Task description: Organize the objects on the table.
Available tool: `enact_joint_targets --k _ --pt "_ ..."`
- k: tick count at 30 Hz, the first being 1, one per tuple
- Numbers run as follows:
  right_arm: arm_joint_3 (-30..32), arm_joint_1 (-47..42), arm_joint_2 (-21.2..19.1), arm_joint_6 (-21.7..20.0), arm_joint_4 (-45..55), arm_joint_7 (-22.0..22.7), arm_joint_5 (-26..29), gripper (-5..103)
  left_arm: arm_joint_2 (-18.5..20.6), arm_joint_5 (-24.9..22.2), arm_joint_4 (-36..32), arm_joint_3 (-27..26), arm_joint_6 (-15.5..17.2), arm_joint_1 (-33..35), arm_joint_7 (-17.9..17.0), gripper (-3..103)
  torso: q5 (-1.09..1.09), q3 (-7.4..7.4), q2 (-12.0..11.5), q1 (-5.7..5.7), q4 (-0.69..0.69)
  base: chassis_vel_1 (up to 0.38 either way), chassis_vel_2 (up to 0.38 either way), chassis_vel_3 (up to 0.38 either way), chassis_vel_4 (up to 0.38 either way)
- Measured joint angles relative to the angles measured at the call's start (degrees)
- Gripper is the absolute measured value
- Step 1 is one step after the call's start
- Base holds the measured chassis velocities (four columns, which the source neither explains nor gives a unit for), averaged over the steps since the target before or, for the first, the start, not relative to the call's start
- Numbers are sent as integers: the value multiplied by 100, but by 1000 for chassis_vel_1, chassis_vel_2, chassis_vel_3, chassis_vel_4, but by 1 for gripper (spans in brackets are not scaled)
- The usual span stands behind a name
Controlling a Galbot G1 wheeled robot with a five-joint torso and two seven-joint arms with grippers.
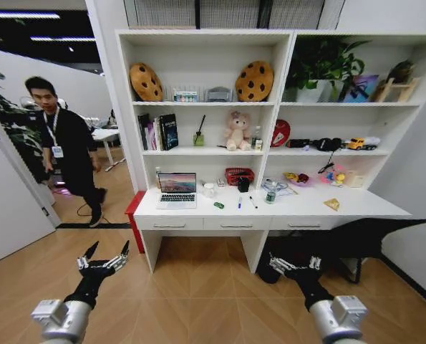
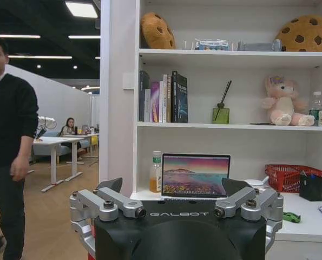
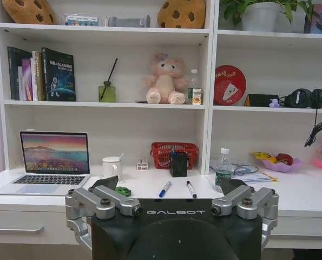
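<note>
Left gripper hangs level above table height, jaws spread wide, well short of the desk. Up top, left to right: slim silver laptop propped open, tiny green car, blue pen, black pen, a clear plastic bottle. Right gripper mirrors it, jaws released, grasping nothing.

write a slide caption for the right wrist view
Open right gripper facing the white desk: open laptop, green toy car, two pens.
</note>
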Motion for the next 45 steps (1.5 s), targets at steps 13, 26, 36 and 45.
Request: enact_joint_targets --k 13,26,36,45 --pt "83 67 -102 -36 -14 1 124 100 58 -11 -10 3 78 -37 -13 100 0 0 0 0 0 0 0 0 0" --pt "98 115 -125 -73 23 -5 112 100 34 -70 -20 17 116 -10 -12 100 0 0 -1 0 0 0 0 0 0" --pt "115 123 -107 -70 6 -9 116 100 20 -47 -20 25 117 -17 0 100 0 0 -1 0 0 0 0 0 0" --pt "148 121 -96 75 -46 -98 145 100 21 -2 -19 37 119 -31 6 100 0 0 0 -2 0 -5 4 9 -6"
